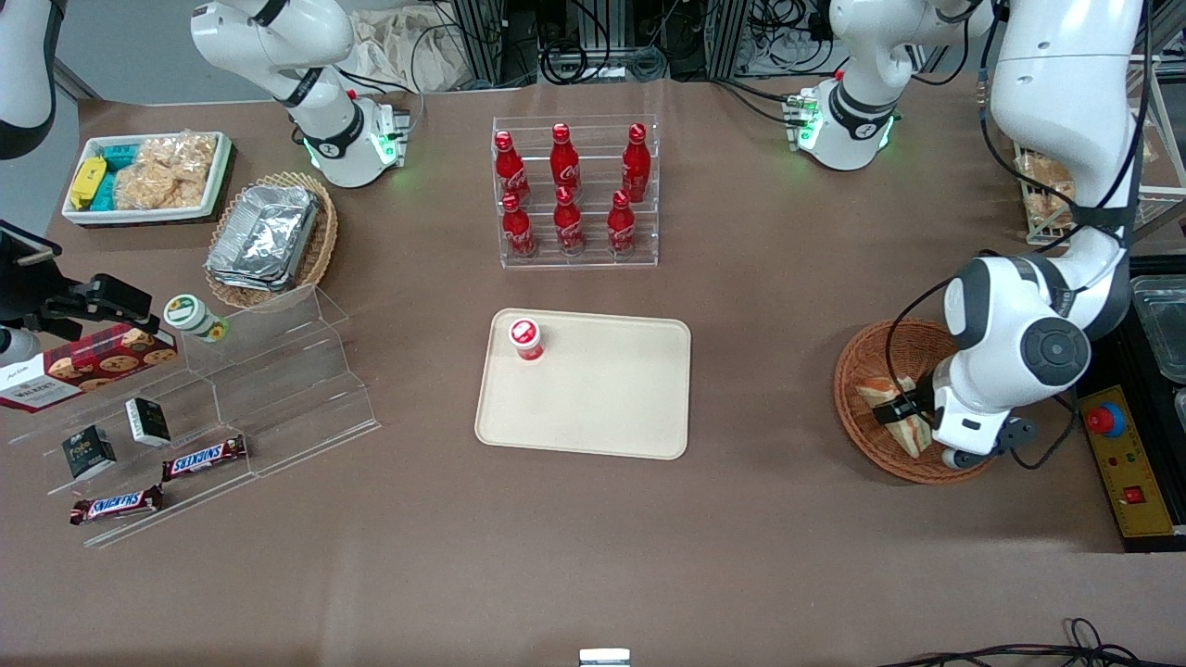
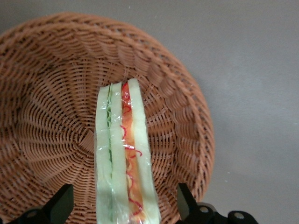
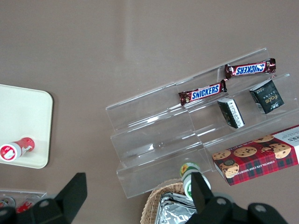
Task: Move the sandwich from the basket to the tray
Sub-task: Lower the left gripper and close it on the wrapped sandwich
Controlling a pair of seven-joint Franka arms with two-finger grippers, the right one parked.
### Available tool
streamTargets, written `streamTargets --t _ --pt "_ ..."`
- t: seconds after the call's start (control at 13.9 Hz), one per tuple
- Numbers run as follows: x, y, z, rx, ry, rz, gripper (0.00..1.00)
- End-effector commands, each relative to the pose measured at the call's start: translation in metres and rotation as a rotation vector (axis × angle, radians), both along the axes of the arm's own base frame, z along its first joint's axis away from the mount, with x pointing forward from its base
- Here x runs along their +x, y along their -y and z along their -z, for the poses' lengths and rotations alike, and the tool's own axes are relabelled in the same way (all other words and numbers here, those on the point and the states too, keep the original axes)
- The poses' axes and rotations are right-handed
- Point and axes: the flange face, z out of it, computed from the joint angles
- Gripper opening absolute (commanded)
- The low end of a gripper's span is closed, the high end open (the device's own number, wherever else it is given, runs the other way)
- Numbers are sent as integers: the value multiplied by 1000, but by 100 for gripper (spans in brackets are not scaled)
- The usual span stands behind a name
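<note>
The sandwich (image 2: 122, 154), a clear-wrapped wedge of white bread with green and orange-red filling, lies in the reddish-brown wicker basket (image 2: 46, 93). My left gripper (image 2: 124, 198) is lowered into the basket with its black fingers (image 2: 63, 200) on either side of the sandwich, open, with a gap showing on both sides. In the front view the basket (image 1: 866, 357) sits toward the working arm's end of the table, and the gripper (image 1: 903, 414) and wrist cover much of the sandwich (image 1: 880, 394). The cream tray (image 1: 593, 408) lies at the table's middle.
A small red-capped bottle (image 1: 525, 338) stands on a tray corner. A clear rack of red cola bottles (image 1: 574, 190) is farther from the camera than the tray. A yellow control box (image 1: 1126, 459) lies beside the basket. An acrylic stepped shelf (image 1: 278, 371) with snacks stands toward the parked arm's end.
</note>
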Motion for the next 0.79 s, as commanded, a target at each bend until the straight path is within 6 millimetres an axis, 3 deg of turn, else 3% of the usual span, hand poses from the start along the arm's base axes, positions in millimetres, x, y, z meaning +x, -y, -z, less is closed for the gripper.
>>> streamTargets --t 0.0,0.14,0.29,0.5,0.65,0.72 --pt "-9 -1 5 12 29 -5 91" --pt "-9 -3 5 12 29 -8 60" --pt "-8 -3 3 12 32 -8 42" --pt "-5 -4 -1 11 41 -12 37" --pt "4 -1 -26 8 76 -8 37" --pt "7 1 -50 6 100 -3 37"
